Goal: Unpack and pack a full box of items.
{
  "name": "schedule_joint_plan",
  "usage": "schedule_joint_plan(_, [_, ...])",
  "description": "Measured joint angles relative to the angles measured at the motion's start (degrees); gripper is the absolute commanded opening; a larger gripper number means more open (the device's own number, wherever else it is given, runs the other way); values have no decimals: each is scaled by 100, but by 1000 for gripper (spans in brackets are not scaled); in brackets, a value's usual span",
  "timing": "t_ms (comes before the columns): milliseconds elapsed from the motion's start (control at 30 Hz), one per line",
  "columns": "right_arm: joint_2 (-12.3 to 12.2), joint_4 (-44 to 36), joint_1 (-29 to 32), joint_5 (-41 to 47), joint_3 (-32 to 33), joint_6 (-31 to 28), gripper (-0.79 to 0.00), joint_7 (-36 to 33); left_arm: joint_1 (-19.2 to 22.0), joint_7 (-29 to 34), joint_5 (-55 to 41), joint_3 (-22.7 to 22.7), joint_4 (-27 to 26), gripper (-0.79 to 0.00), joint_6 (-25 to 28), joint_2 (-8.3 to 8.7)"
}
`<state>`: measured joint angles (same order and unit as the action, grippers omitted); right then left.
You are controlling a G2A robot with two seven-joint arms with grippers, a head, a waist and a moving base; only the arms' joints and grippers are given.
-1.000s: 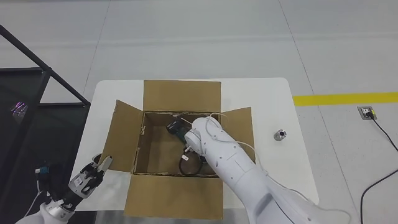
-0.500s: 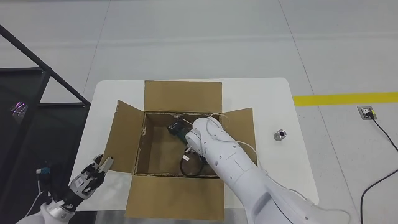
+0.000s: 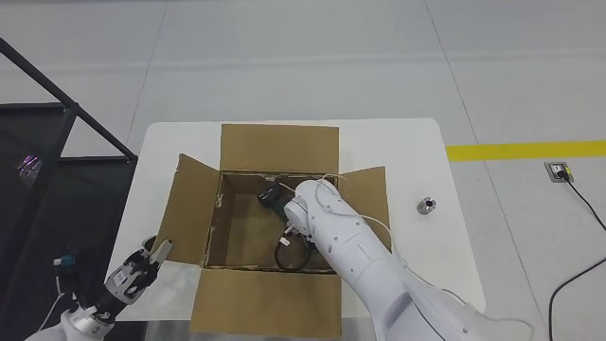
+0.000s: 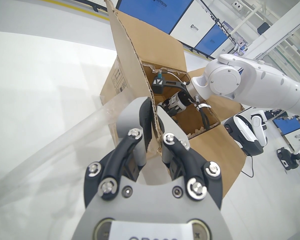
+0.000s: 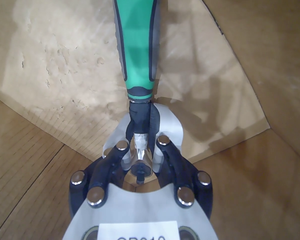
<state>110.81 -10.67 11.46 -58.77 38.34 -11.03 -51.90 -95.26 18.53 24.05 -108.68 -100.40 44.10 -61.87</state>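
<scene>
Unpacking step, with the cardboard box [image 3: 265, 298] as landmark. The right gripper [image 5: 142, 136] is deep inside the box, just above its floor, and is closed narrowly on the metal neck of a green-handled ratchet wrench [image 5: 137, 38]. The handle points away from the wrist along the box floor. The left gripper [image 4: 153, 123] sits outside the box at its left flap [image 3: 185, 208], its fingers drawn close with the flap's torn edge running between them, apparently clamping it. A small metal cylinder [image 3: 427, 206] stands on the table [image 3: 398, 142] well to the right of the box. To do the step well, the wrench would best be raised straight up through the middle of the opening. The long handle should be kept level so it clears the far wall and the outward-leaning flaps, while the left gripper holds the box steady. The hold on the neck is off-centre, so the heavy handle may droop or swivel, which favours a slow lift. Compared with the earlier frames, the box lies slightly further right, the right wrist has shifted with it, and the left gripper has barely moved.
</scene>
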Motion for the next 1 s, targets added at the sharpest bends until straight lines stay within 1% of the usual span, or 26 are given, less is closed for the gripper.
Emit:
schedule_joint_plan(133, [-5,-80,-33,4,21,-56,-785,157,-6,-98,46,-9,0,-785,-79,1])
schedule_joint_plan(333, [-26,-403,-67,-3,49,-465,-785,522,33,-303,249,48,-15,-785,-307,-11])
schedule_joint_plan(500, [-84,-827,-44,-114,52,-779,-785,672,60,-453,285,60,-38,-785,-463,-18])
schedule_joint_plan(633, [-175,-1336,64,-278,76,-746,-785,736,84,-545,264,24,-40,-785,-590,-20])
schedule_joint_plan(733, [-300,-1899,231,-439,151,-642,-785,704,97,-644,237,15,-43,-785,-712,-27])
schedule_joint_plan(833, [-482,-2671,515,-689,281,-488,-785,480,91,-689,204,21,-54,-785,-779,-32])
schedule_joint_plan(933, [-712,-3725,979,-1048,466,-375,-785,68,71,-746,153,30,-71,-785,-831,-39])
schedule_joint_plan(1000, [-896,-4652,1441,-1366,650,-303,-785,-263,39,-770,138,39,-88,-785,-838,-44])
